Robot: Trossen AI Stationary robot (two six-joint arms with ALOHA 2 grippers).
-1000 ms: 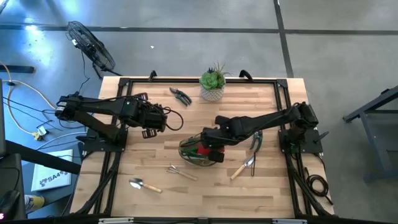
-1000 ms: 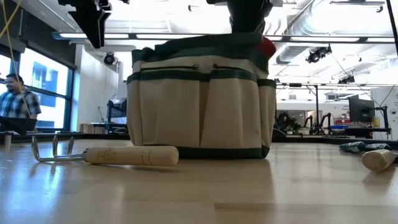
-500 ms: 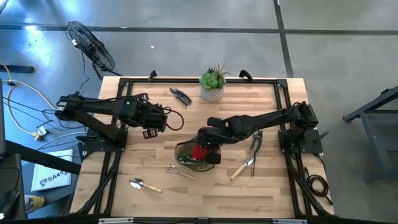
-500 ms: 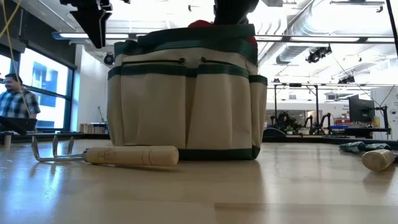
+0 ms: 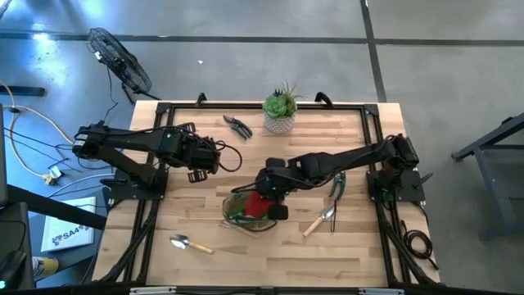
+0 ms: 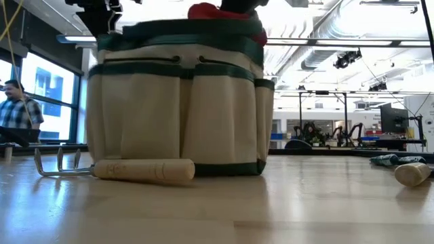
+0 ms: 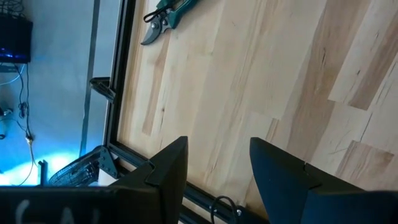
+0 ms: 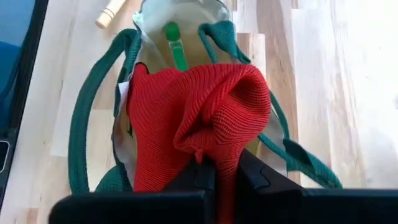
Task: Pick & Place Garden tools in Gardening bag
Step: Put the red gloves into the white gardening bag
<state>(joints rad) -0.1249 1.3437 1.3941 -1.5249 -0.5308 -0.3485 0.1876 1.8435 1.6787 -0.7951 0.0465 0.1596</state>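
Knitted red fabric (image 8: 199, 121), seemingly a glove, is pinched between the closed fingers of the right gripper (image 5: 264, 199) and held above the mouth of the gardening bag (image 5: 246, 215). The bag, tan with dark green trim and handles, is seen standing near the middle of the table (image 5: 360, 246); a green-handled item (image 8: 175, 50) is visible inside it. In the low view a wooden-handled hand rake (image 6: 115, 168) is seen lying just in front of the bag. A trowel (image 5: 189, 242) is found nearer the front edge, another wooden-handled tool (image 5: 318, 220) to the bag's right, with green-handled pruners (image 5: 337, 186) beside it. Dark pruning shears (image 5: 237, 125) are placed at the far edge, near the potted succulent (image 5: 280, 111). The left gripper (image 5: 196, 164) is held over the table's left part with its fingers (image 7: 169, 167) parted and nothing between them.
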